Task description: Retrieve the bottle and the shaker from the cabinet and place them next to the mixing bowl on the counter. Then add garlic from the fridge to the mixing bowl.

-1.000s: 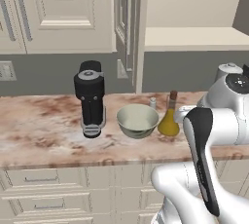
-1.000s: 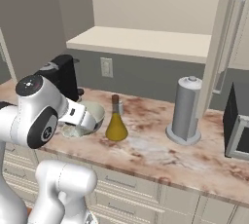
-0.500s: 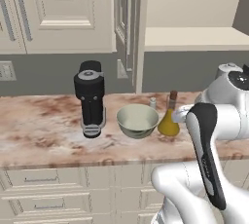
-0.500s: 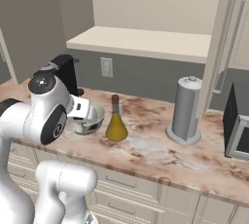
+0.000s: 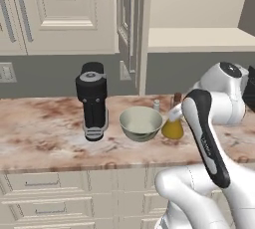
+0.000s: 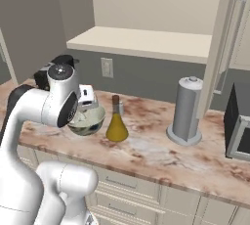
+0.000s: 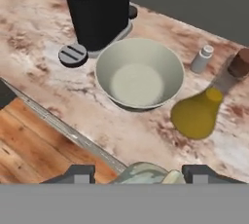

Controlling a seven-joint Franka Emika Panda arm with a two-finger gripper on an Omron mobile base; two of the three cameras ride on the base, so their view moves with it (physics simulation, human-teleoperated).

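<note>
The pale mixing bowl [image 5: 141, 122] [image 7: 139, 72] stands empty on the marbled counter, half hidden by my arm in the right base view [image 6: 93, 121]. The yellow bottle [image 5: 173, 127] [image 6: 116, 123] [image 7: 197, 113] stands just right of it. The small grey shaker [image 5: 156, 105] [image 7: 202, 58] is behind, between bowl and bottle. My gripper [image 7: 141, 175] hovers above the counter's front edge, short of the bowl. It is shut on a pale garlic bulb [image 7: 146, 174] that shows between the fingertips [image 7: 80, 173].
A black coffee machine [image 5: 92, 101] [image 7: 97, 9] stands left of the bowl. A grey paper towel holder [image 6: 186, 111] and a dark appliance [image 6: 238, 126] stand farther right. An open cabinet door [image 5: 130, 24] hangs above the counter, beside an open shelf [image 6: 141, 40].
My arm has swung a little nearer the bowl over the last second. Bowl, bottle and shaker have not moved.
</note>
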